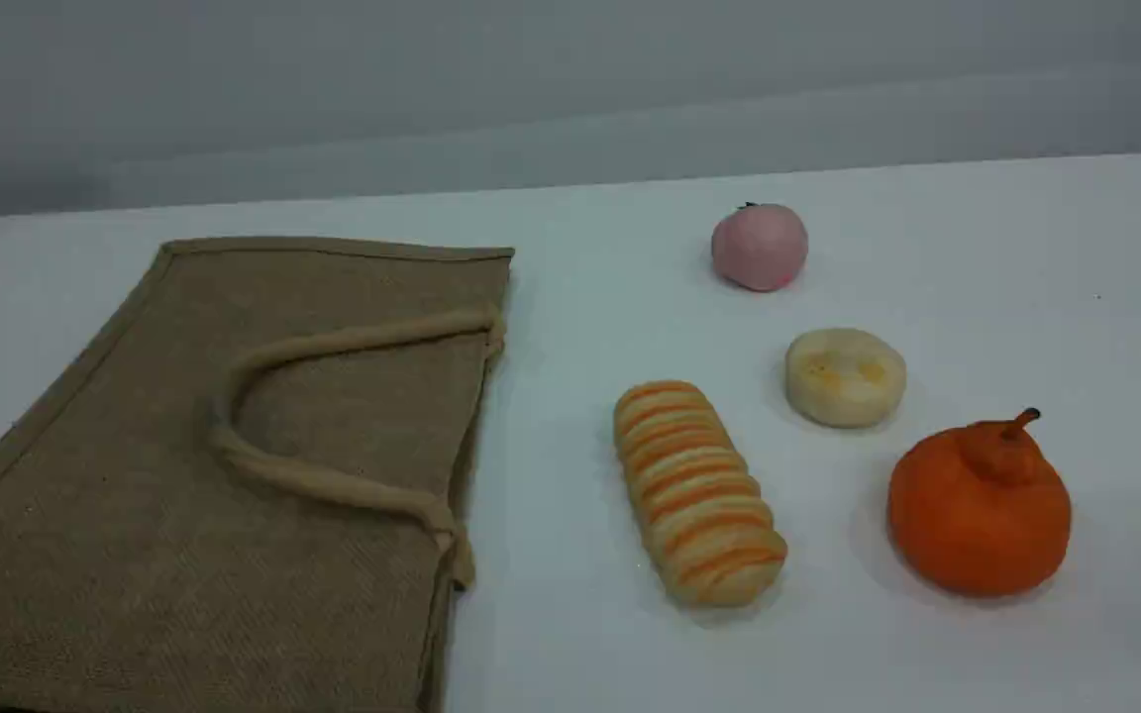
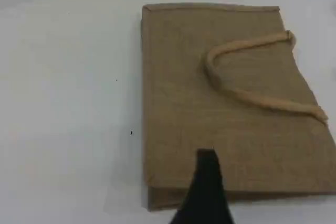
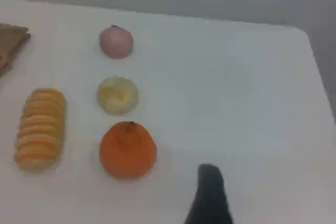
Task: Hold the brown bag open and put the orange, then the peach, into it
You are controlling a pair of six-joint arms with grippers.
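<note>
The brown bag (image 1: 234,475) lies flat and closed on the left of the table, its mouth edge toward the foods, and one rope handle (image 1: 313,342) curls on top of it. At the front right sits the orange (image 1: 977,515), stem up. The pale pink peach (image 1: 759,248) rests farther back. Neither arm appears in the scene view. In the left wrist view, my left gripper's dark fingertip (image 2: 207,177) hangs above the bag's (image 2: 220,108) near edge. In the right wrist view, my right gripper's fingertip (image 3: 210,192) hovers right of the orange (image 3: 127,150), and the peach (image 3: 116,42) lies beyond. Neither holds anything.
An orange-striped bread loaf (image 1: 699,490) lies between the bag and the orange. A pale yellow round cake (image 1: 845,376) sits between the peach and the orange. In the right wrist view the table's far right corner (image 3: 307,32) shows.
</note>
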